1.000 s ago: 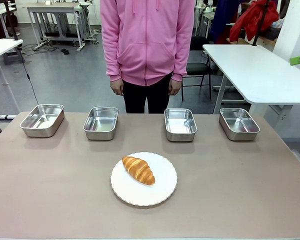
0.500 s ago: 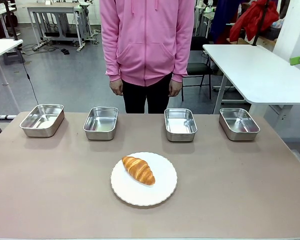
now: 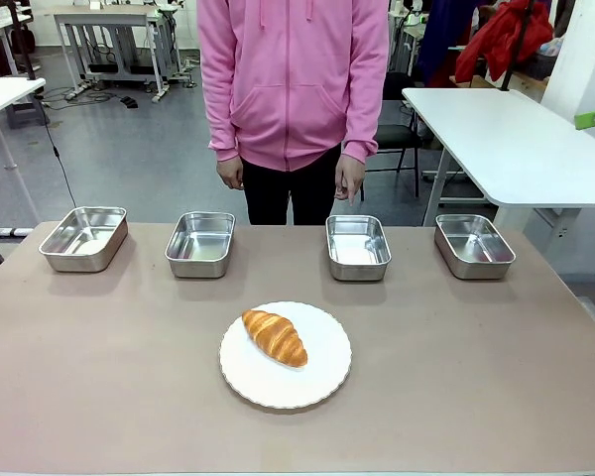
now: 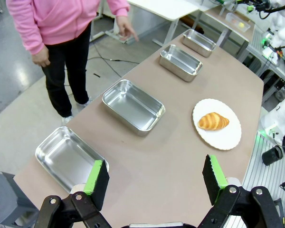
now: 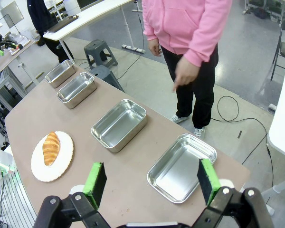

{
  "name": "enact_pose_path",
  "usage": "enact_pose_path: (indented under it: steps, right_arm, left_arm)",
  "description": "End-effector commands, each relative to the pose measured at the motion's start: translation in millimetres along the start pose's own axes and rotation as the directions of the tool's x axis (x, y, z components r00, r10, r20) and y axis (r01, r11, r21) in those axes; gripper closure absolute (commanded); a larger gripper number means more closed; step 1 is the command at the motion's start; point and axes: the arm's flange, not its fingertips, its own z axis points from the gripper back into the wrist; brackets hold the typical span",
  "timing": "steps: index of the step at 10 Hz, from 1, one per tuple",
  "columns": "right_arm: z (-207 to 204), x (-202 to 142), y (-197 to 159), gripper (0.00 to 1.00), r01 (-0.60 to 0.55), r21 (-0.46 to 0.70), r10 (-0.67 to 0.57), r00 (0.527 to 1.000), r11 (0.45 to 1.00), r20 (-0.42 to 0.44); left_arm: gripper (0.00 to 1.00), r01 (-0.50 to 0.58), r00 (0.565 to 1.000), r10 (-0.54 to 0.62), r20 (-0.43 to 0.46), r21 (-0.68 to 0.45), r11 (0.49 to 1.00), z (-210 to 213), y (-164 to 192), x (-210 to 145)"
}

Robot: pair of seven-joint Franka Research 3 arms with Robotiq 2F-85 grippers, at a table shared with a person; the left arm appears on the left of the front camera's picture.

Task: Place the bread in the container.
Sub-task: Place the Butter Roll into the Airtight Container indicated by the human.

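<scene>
Front view first: I see the bread (image 3: 275, 337) lying on a round white plate (image 3: 322, 382), near the middle of the brown table (image 3: 99, 397) and closer to my side. It lies slanted, on the left part of the plate. Four shiny pans (image 3: 200, 243) sit in a row farther back, near the far edge, each apart from the next, and I can see their bare bottoms. The bread is well apart from all of them. A person (image 3: 293, 89) in a pink top stands just past the far edge. One hand (image 3: 350, 178) has a finger stuck out, pointing down, just behind the third pan (image 3: 358, 246) counted from my left. The other hand (image 3: 230, 172) hangs loose. From the left wrist I look down on my left gripper (image 4: 155, 176), high over one end of the table. Its jaws are spread wide with nothing between them, and the green pads (image 4: 97, 176) face each other. From the right wrist my right gripper (image 5: 151, 180) is the same, jaws wide apart and holding nothing, high over the other end. Both grippers are far from the bread.
</scene>
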Motion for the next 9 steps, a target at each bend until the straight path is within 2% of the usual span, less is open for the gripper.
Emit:
enact_pose_path:
  steps: [1, 9]
  right_arm:
    - [-0.5, 0.3, 1.5, 0.0, -0.002, 0.006, 0.002, 1.0, 1.0, 0.01]
    - [-0.5, 0.3, 1.5, 0.0, -0.002, 0.006, 0.002, 1.0, 1.0, 0.01]
  left_arm:
    - [0.0, 0.005, 1.0, -0.005, 0.002, 0.0, 1.0, 0.5, -1.0, 0.5]
    - [0.0, 0.005, 1.0, -0.005, 0.002, 0.0, 1.0, 0.5, -1.0, 0.5]
